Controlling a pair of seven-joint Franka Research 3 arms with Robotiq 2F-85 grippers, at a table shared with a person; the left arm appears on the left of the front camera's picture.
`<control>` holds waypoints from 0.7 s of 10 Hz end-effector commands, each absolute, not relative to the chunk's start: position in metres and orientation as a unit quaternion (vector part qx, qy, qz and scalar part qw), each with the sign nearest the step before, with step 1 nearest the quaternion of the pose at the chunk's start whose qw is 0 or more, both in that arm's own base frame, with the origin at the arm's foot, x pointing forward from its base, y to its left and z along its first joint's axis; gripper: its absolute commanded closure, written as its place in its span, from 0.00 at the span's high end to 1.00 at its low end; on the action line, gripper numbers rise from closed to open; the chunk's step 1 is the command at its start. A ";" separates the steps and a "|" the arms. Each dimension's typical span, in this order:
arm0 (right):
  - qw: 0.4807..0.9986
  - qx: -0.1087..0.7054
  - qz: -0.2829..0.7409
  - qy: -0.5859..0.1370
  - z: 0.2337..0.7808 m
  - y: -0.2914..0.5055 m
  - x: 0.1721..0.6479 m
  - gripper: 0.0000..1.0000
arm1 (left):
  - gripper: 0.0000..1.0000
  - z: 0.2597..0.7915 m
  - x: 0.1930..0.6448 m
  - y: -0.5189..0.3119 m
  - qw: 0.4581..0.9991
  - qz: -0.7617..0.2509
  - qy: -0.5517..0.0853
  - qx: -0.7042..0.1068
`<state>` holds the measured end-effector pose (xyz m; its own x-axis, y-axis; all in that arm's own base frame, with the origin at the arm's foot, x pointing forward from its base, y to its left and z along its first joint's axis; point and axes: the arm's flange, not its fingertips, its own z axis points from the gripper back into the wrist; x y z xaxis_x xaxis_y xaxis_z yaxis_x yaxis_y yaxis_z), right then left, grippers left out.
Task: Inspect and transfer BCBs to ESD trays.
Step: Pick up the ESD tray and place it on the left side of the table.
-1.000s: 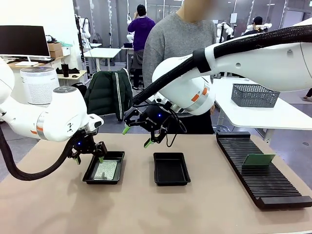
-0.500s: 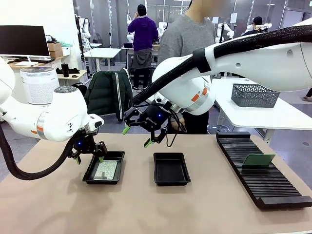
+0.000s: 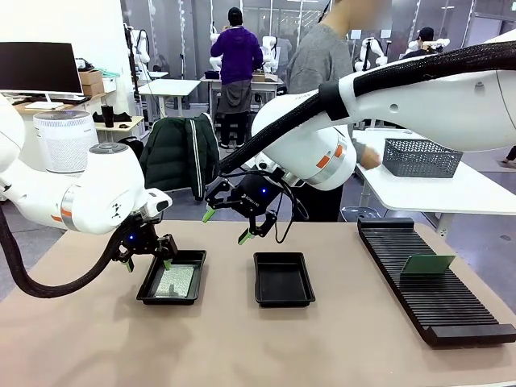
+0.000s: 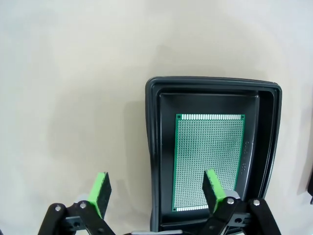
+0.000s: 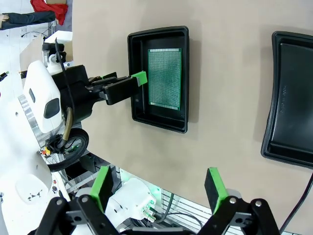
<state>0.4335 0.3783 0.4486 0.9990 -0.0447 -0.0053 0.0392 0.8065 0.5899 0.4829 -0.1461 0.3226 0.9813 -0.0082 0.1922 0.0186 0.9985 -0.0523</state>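
Two black ESD trays lie on the tan table. The left tray (image 3: pixel 150 284) (image 4: pixel 152 147) (image 5: pixel 135 54) holds a green speckled BCB (image 3: pixel 176 280) (image 4: pixel 209 156) (image 5: pixel 165 77) flat on its floor. The middle tray (image 3: pixel 283 279) (image 5: pixel 293 98) has nothing in it. My left gripper (image 3: pixel 147 260) (image 4: pixel 156 191) hangs open just above the left tray's near-left rim, one pad (image 4: pixel 213 188) over the board, the other beside the tray. Up in the air between the two trays, my right gripper (image 3: pixel 226 225) (image 5: pixel 159 188) is open and holds nothing. Another BCB (image 3: pixel 428 264) stands upright in the rack.
A long black slotted rack (image 3: pixel 439 282) runs along the table's right side. A dark mesh basket (image 3: pixel 422 157) sits on a white table behind it, where a person's hand (image 3: pixel 369 158) reaches. Bare tabletop lies in front of the trays.
The person behind the table has stepped to the right and now reaches toward the mesh basket. Both arms and the trays look unmoved.
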 end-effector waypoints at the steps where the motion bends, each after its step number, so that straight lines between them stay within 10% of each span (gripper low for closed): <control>1: 0.950 0.310 -0.023 -0.004 0.448 0.378 0.433 1.00 | 0.93 0.317 0.486 -0.147 0.995 -0.004 -0.092 -0.023; 6: 0.950 0.310 -0.023 -0.004 0.448 0.378 0.433 1.00 | 0.04 0.312 0.488 -0.147 0.995 -0.001 -0.097 -0.025; 7: 0.950 0.310 -0.023 -0.004 0.448 0.378 0.433 1.00 | 0.00 0.311 0.489 -0.148 0.995 -0.001 -0.096 -0.026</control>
<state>0.4335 0.3783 0.4486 0.9990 -0.0447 -0.0053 0.0392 0.8065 0.5899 0.4841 -0.1463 0.3140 0.9840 -0.0077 0.1782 0.0172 0.9985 -0.0520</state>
